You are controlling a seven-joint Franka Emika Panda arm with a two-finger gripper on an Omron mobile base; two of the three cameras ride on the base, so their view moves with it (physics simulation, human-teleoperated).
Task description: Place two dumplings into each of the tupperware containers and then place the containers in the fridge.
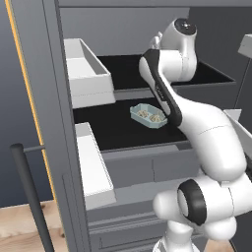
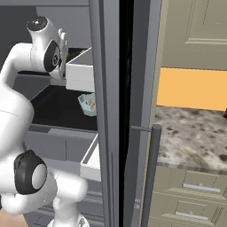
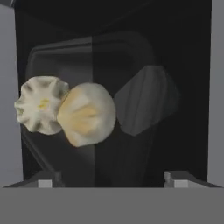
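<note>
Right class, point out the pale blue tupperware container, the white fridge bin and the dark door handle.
Pale blue tupperware container (image 1: pixel 147 116): left base view, its rim.
White fridge bin (image 1: pixel 88 78): left base view, side wall.
Dark door handle (image 2: pixel 150 177): right base view, mid-bar.

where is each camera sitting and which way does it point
Left base view: behind the arm to its left, facing into the open grey steel fridge; white arm rises lower right; pale blue tupperware container on a black shelf.
Right base view: behind to its right, past the fridge door edge; arm at left; same container.
Hand view: on the hand, looking along the open gripper at two beige crinkled dumplings.
Shared: that container of dumplings.
</note>
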